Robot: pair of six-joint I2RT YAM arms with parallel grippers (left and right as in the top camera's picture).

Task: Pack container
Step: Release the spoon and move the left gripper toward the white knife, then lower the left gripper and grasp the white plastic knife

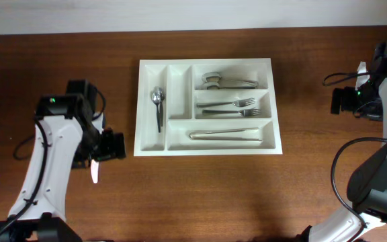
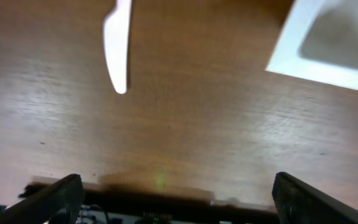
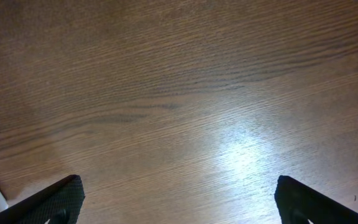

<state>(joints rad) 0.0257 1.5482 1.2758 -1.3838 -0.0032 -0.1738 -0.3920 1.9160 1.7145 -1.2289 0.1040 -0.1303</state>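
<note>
The container [image 1: 152, 144] is a white five-compartment cutlery tray in the middle of the table; its corner shows in the left wrist view [image 2: 291, 59]. It holds a spoon [image 1: 157, 101] in a narrow upright slot, metal pieces [image 1: 224, 82] in the top long slot, forks [image 1: 234, 107] in the middle one and a long utensil [image 1: 226, 135] in the bottom one. A white plastic knife [image 1: 95, 172] lies on the table left of the tray, also in the left wrist view [image 2: 117, 43]. My left gripper [image 2: 174, 193] is open and empty near the knife. My right gripper [image 3: 178, 196] is open and empty over bare wood at the far right.
The brown wooden table [image 1: 247, 195] surrounds the tray. The left arm [image 1: 56, 134] stands left of the tray, the right arm [image 1: 381, 101] at the right edge with cables. A pale wall runs along the table's back edge.
</note>
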